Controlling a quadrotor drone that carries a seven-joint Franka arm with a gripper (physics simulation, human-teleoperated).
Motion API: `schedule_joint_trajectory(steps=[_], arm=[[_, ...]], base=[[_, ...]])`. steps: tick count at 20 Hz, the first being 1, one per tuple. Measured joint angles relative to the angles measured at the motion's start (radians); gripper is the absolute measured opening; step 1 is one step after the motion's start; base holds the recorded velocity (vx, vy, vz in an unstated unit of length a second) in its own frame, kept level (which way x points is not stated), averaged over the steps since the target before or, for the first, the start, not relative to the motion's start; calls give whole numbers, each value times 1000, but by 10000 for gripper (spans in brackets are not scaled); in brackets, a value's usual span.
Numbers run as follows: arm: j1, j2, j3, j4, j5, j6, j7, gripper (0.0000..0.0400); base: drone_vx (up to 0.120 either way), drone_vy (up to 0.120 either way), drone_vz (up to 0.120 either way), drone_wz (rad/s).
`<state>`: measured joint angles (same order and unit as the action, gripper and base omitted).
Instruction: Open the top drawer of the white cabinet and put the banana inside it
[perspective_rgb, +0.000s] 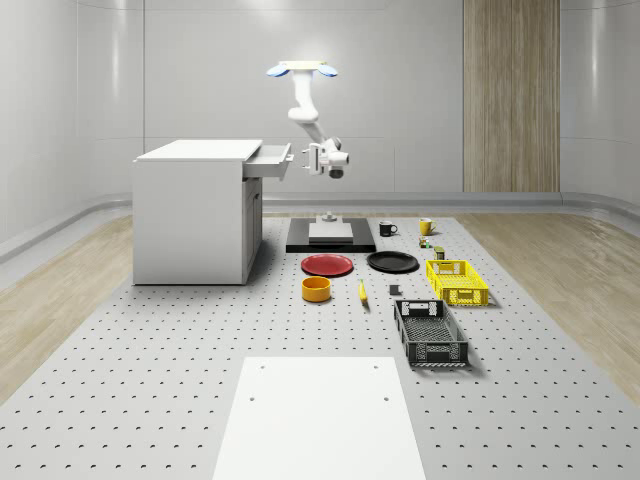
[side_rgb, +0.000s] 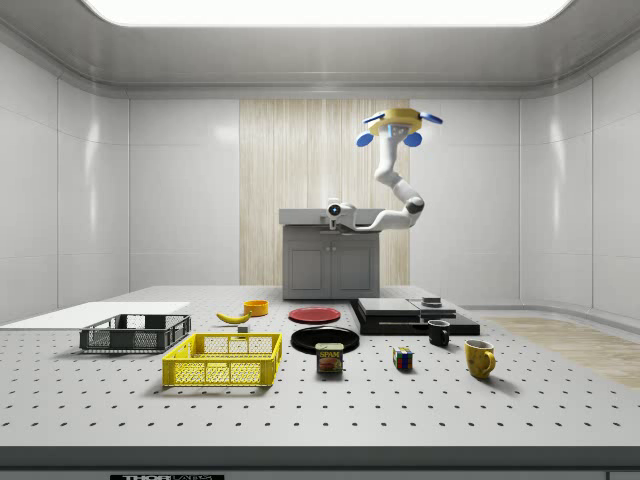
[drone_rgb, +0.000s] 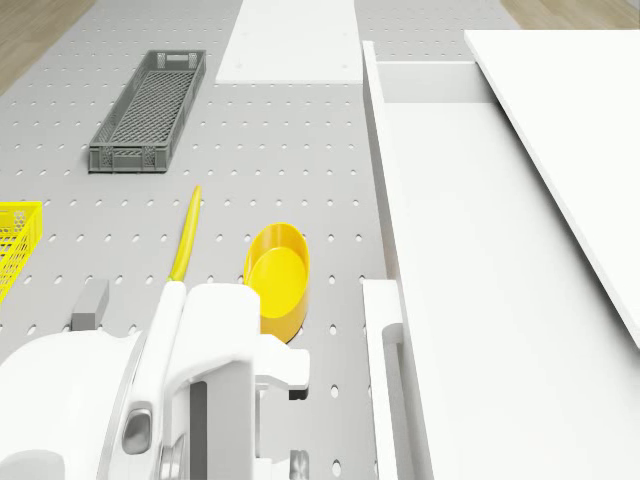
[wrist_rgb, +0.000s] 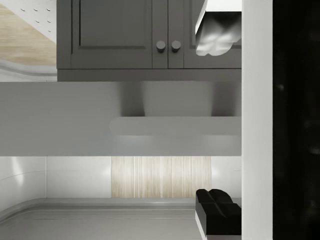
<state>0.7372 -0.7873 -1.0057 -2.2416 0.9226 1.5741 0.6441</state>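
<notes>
The white cabinet (perspective_rgb: 195, 210) stands at the whole-scene view's left with its top drawer (perspective_rgb: 268, 161) pulled out. The drawer's inside (drone_rgb: 460, 260) lies bare, its handle (drone_rgb: 386, 352) on the front. The drone (perspective_rgb: 301, 70) hovers to the right of the cabinet, above the black platform, with the arm hanging down. My gripper (perspective_rgb: 301, 156) sits just off the drawer front, open. In the wrist view its fingers (wrist_rgb: 217, 35) stand wide apart on either side of the handle (wrist_rgb: 175, 125) and hold nothing. The banana (perspective_rgb: 362, 291) lies on the table beside a yellow bowl (perspective_rgb: 316, 289).
A red plate (perspective_rgb: 327, 265) and a black plate (perspective_rgb: 392, 262) lie near the black platform (perspective_rgb: 330, 236). A yellow basket (perspective_rgb: 456, 282), a grey basket (perspective_rgb: 430, 332), mugs and small items sit at the right. A white sheet (perspective_rgb: 318, 420) covers the front.
</notes>
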Motion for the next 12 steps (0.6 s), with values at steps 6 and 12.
schedule_joint_trajectory(steps=[6, 12], arm=[[27, -34, -5, -7, -23, 31, 15, 399], [45, -63, 28, -44, -20, 95, 23, 400]], base=[[0, -40, 0, 0], [0, 0, 0, 0]])
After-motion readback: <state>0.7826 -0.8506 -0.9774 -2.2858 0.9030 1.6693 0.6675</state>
